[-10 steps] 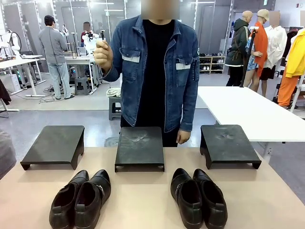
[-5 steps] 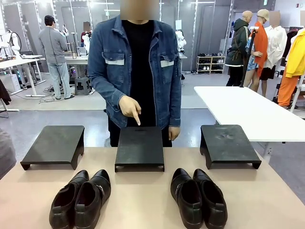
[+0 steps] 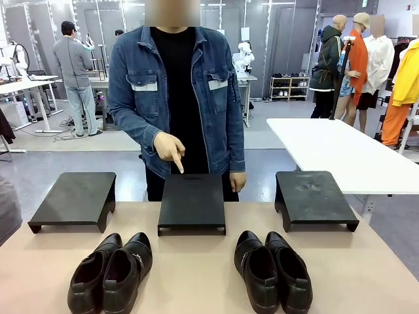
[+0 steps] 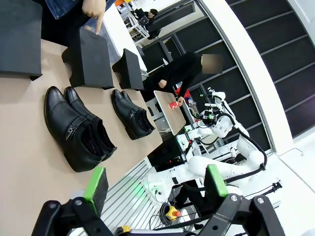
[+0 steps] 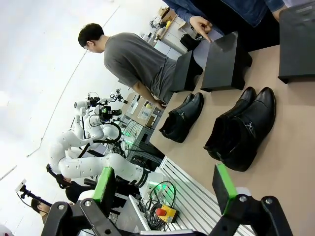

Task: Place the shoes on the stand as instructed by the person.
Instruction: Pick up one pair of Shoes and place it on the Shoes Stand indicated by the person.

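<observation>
Across the table (image 3: 196,291), from the person (image 3: 177,85): one hand (image 3: 169,148) pointing down at the far edge of the middle stand (image 3: 192,201). Nearer the camera, on the table and in front of the stands, two pairs of shoes, left pair (image 3: 111,271) and right pair (image 3: 272,269), each shoe touching its mate, toes toward the stands. Nothing lifted yet, by the look of it.

Left fingers (image 4: 97,184) spread wide, nothing between. Right fingers (image 5: 224,186) likewise spread and empty. Both sets held back by the table's near edge, well apart from the shoes.

Likely trouble: no sign in the gesture of which pair to fetch, so easy to pick the wrong one. Easy too to drift onto the left stand (image 3: 73,196) or right stand (image 3: 314,195), identical in look. Glossy rounded leather apt to slip from a pinch — and, with mates touching, apt to drag or tip the neighbour. Risk of meeting the pointing hand if reaching in while it hovers there.

From the front: the row of three stands squarely, and which one lies under the fingertip. From the wrists, rolled sideways: the state of the fingers, plus the strap and buckle on the shoes' sides, clearer than head-on.
</observation>
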Robot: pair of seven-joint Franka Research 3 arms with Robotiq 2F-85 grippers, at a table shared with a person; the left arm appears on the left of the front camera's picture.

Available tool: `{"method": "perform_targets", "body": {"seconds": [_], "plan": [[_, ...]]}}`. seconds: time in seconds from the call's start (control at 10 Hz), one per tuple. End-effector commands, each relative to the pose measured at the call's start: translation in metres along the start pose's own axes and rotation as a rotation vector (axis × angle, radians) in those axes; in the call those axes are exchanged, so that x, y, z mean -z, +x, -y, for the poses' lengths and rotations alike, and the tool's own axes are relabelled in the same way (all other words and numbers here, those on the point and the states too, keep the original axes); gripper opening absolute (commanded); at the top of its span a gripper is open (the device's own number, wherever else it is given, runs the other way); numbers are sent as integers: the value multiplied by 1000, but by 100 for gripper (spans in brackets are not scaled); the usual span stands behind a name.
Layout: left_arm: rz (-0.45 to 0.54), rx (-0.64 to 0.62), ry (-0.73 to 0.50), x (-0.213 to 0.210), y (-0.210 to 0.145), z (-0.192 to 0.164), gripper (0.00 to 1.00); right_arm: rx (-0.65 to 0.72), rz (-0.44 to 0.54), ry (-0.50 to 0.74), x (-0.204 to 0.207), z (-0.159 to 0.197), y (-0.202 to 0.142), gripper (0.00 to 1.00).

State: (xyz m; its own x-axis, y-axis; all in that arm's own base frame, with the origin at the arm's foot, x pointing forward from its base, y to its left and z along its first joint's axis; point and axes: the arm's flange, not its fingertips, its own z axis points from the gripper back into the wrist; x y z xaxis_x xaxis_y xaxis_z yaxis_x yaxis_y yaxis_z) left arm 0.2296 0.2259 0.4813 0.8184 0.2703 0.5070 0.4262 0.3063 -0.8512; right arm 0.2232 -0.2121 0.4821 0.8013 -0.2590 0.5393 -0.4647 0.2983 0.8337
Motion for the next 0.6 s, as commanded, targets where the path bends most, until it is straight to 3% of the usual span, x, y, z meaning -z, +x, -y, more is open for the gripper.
{"method": "perform_targets", "body": {"seconds": [0.0,0.4,0.5], "plan": [[2,23,-16,-2,0,-1,100,-19,-2,3,-2,0,0,100],[0,0,0,0,0,0,100,-19,-2,3,-2,0,0,100],[-32,20,15,14,4,18,100,-19,-2,3,-2,0,0,100]]}}
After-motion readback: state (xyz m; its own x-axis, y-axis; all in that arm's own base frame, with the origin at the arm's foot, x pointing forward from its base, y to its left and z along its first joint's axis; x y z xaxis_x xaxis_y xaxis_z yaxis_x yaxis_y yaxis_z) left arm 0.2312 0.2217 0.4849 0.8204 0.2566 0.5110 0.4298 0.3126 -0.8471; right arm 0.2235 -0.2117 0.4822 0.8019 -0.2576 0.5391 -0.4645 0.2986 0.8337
